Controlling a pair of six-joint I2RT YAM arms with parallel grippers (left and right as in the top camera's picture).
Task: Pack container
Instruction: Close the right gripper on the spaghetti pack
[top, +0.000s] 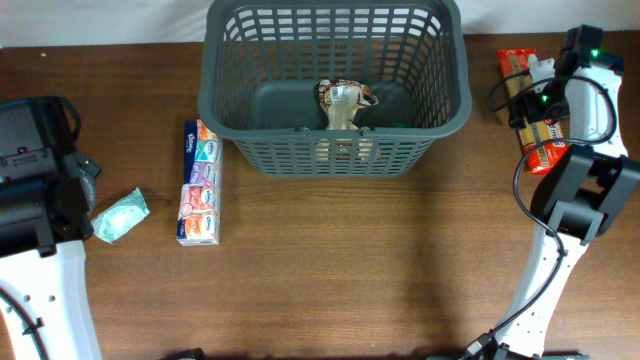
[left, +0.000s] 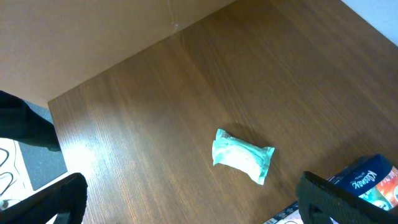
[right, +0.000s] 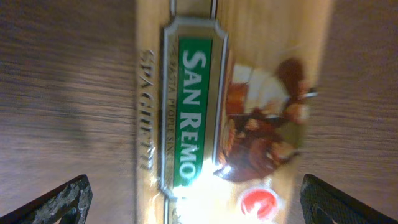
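Observation:
The container, a large dark grey basket (top: 335, 80), stands at the back middle with a brown-and-white packet (top: 345, 105) inside. My right gripper (right: 199, 202) is open right above a San Remo spaghetti pack (right: 230, 112), its fingers apart on either side; from overhead the pack (top: 535, 125) lies at the far right, partly under the arm. My left gripper (left: 199, 208) is open and empty above the table, near a small teal packet (left: 242, 155), also in the overhead view (top: 122, 215). A tissue pack (top: 199, 183) lies left of the basket and shows in the left wrist view (left: 373, 180).
The right arm's white links and cables (top: 570, 190) stand along the right side. The left arm's black wrist and gripper sit at the left edge. The table's far edge (top: 100, 45) runs behind the basket.

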